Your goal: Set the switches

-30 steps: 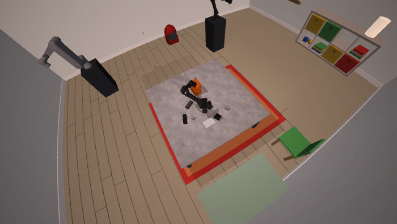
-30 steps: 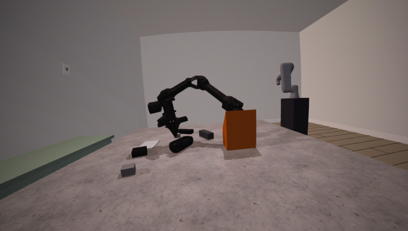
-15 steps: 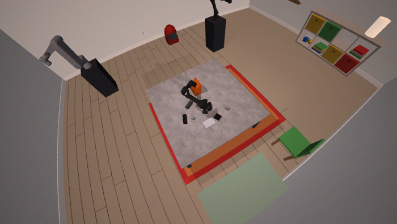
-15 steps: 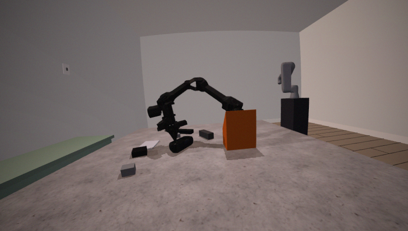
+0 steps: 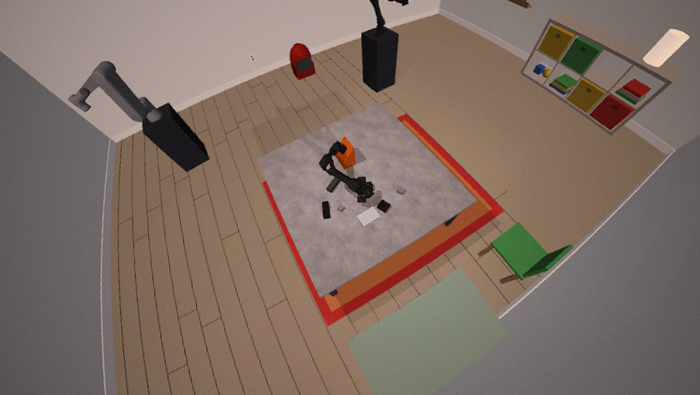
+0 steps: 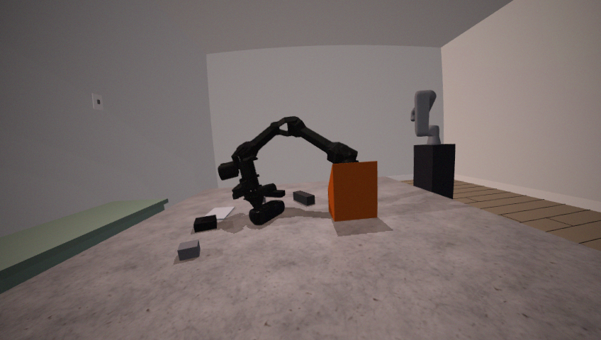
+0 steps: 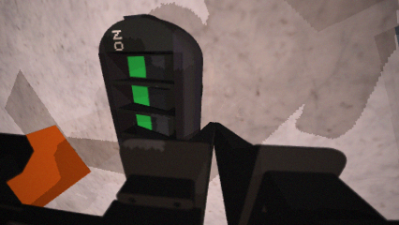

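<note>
The dark grey controller unit stands on the bench under my gripper. In the wrist view its rounded end with the ON marking is at the top, and the green ends of three switches show on the ON side. The other switches are hidden behind my fingers, and I cannot tell which ends are pressed. Its label is out of sight. My gripper is shut and empty, pointing down, with its tips at or just over the unit. Contact is unclear. In the top view the arm largely hides the unit.
An orange block stands by the arm's base. A black box, a white plate and a grey block lie nearby. Dark long blocks lie farther off.
</note>
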`<state>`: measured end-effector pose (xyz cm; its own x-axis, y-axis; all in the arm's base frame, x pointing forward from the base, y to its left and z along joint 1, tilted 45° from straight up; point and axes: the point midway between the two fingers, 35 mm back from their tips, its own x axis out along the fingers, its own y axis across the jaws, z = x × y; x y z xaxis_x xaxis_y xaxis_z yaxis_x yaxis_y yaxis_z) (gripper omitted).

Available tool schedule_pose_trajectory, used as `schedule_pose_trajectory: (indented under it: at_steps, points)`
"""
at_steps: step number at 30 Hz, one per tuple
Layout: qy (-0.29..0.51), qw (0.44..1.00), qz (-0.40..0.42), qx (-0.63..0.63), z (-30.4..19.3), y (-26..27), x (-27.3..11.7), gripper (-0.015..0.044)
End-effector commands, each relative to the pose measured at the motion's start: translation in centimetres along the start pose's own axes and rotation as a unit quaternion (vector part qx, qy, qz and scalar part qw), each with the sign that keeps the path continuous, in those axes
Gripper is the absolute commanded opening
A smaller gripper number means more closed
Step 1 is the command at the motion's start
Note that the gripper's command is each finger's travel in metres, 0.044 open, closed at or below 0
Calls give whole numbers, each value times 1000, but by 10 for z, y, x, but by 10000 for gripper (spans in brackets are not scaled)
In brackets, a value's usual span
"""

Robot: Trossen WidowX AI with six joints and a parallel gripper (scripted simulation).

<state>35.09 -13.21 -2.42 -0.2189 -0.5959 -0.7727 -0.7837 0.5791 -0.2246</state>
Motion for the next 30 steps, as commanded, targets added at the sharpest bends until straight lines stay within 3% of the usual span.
schedule_pose_trajectory:
  at_steps: [1,30]
  points:
    - [2,1000,-2,-2,0,0,2,0]
    - [2,1000,-1,-2,0,24,7,0]
